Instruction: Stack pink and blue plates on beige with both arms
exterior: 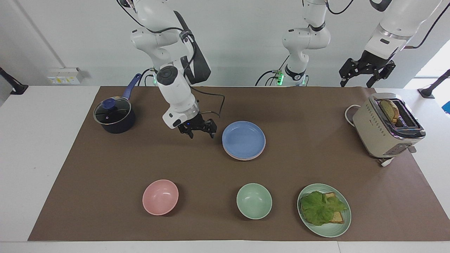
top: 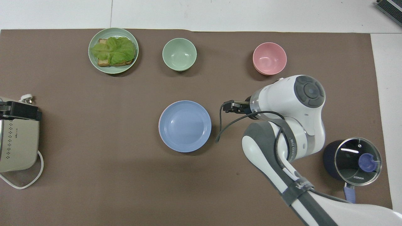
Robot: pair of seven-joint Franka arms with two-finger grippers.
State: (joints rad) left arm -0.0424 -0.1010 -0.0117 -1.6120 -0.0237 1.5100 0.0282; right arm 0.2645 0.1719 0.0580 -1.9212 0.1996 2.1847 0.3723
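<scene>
Resting mid-surface, the blue plate (exterior: 243, 139) tops a pink plate (exterior: 242, 157); any beige plate beneath is hidden. Right gripper (exterior: 201, 132), wide and empty, hangs beside the stack; left gripper (exterior: 365, 74), wide, waits over the toaster (exterior: 386, 124). Stacking appears complete.

saucepan (exterior: 114, 116) | toaster (exterior: 386, 126) | pink bowl (exterior: 160, 197) | green bowl (exterior: 254, 201) | lettuce plate (exterior: 342, 225)
</scene>
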